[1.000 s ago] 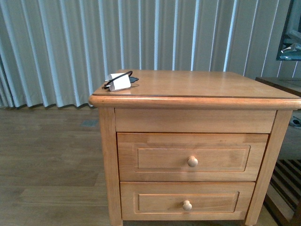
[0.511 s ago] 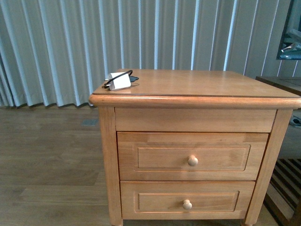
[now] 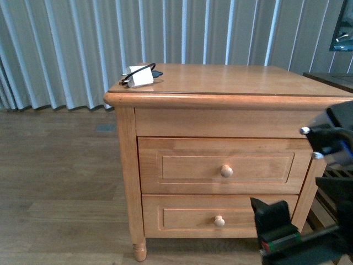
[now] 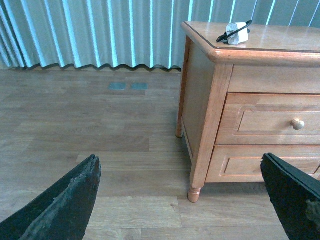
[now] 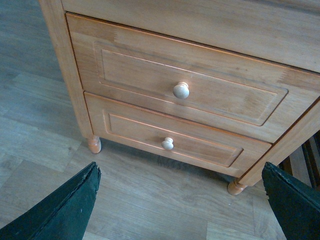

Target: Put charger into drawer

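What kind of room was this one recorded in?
Probably a bedroom or a home-style mock-up: a two-drawer nightstand in honey wood, floor-length pleated curtains behind it, and a wood-plank floor.

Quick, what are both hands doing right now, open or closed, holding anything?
Left hand: open, holding nothing.
Right hand: open, holding nothing.
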You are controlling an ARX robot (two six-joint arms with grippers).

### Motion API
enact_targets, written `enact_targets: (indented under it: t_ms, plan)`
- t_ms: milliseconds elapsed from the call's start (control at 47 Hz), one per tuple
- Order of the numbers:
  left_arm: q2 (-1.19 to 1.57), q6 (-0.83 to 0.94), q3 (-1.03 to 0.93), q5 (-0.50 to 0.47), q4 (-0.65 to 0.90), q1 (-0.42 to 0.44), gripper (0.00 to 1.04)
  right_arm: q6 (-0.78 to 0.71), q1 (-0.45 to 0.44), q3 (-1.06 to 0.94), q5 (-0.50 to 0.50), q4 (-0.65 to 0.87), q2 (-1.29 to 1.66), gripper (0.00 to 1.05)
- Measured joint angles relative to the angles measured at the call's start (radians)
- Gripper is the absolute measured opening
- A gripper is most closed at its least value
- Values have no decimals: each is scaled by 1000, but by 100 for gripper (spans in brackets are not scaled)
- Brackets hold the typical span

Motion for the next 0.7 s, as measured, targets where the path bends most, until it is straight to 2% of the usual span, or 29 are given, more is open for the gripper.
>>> enact_targets:
  t_ms: [383, 702]
  plan:
    - [0, 0, 0, 0, 0, 0, 99, 17, 8, 294, 138, 60, 376, 96]
    - [0, 0, 0, 0, 0, 0, 99, 17, -18, 509, 168, 39, 577, 96]
